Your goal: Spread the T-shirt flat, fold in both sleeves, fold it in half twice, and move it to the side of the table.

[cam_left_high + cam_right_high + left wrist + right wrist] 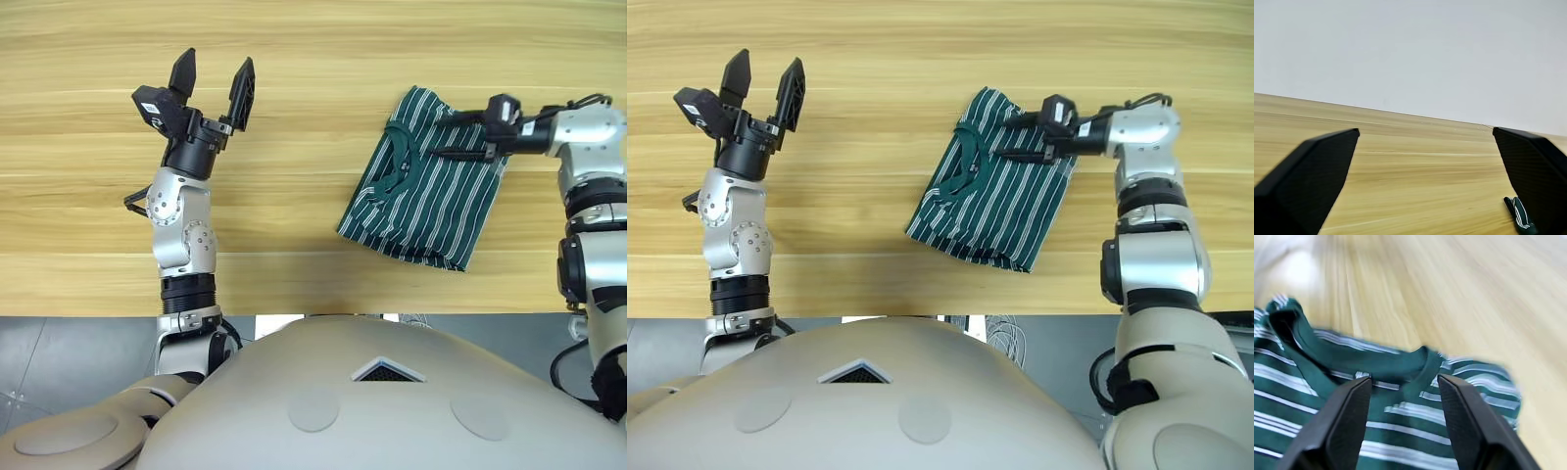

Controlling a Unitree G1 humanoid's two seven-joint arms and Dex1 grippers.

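The T-shirt (pixel 421 186), dark green with thin white stripes, lies folded into a small rectangle on the right part of the wooden table (pixel 313 39), its collar facing up. My right gripper (pixel 437 136) hovers open over the shirt's far right corner, coming in from the right, with its two fingers straddling striped cloth near the collar (pixel 1376 369). Nothing is clamped between them. My left gripper (pixel 213 74) is held up over the left part of the table, open and empty, far from the shirt. A small bit of the shirt (pixel 1520 215) peeks past one of its fingers (pixel 1533 171).
Bare wood stretches between the two arms and across the back of the table. The table's front edge (pixel 294 314) runs just below the shirt's near corner. A pale wall (pixel 1410 49) rises behind the far edge.
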